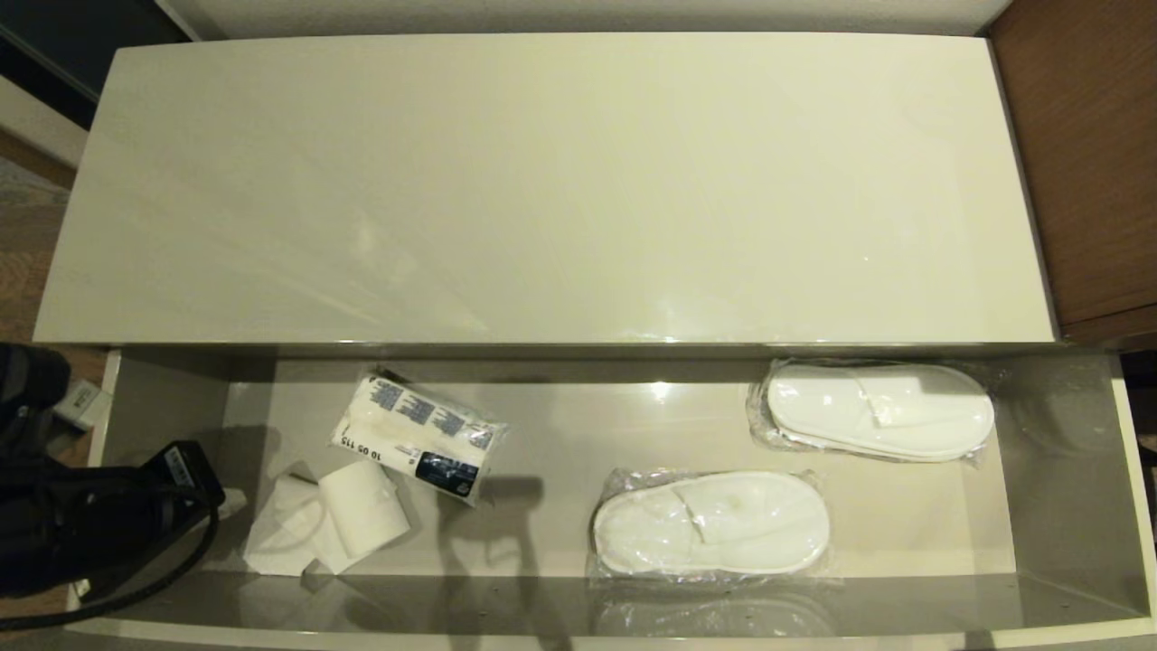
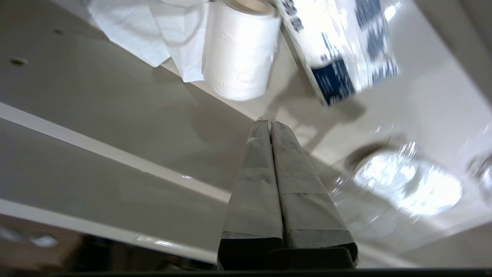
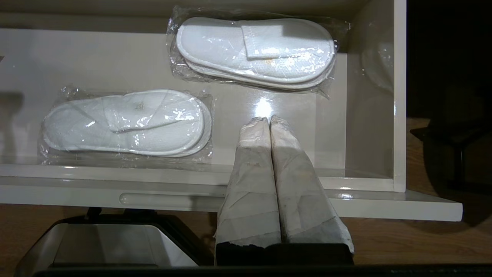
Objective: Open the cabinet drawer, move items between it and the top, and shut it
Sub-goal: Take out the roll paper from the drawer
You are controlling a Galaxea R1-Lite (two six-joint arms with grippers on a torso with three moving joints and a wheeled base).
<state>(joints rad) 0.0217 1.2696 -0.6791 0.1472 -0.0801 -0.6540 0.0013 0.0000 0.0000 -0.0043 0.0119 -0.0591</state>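
Your cabinet drawer [image 1: 1067, 470] stands pulled out below the bare top [image 1: 542, 181]. Inside it, a paper roll [image 1: 357, 511] and a printed pack [image 1: 416, 438] lie toward its left end, and two wrapped slipper pairs [image 1: 710, 523] [image 1: 877, 411] toward its right end. Your left gripper [image 2: 268, 122] hangs over the drawer's front edge near the roll, fingers pressed together, empty. Your right gripper [image 3: 267, 120], likewise closed and empty, points into the drawer's right end.

Robot body: appearance as observed

The left arm [image 1: 81, 524] is seen as matte black housing with a black looped cable and a small white label. Both grippers, left gripper [image 2: 270, 124] and right gripper [image 3: 269, 120], are fitted with tapered fingers wrapped in worn grey-beige tape on black bases.
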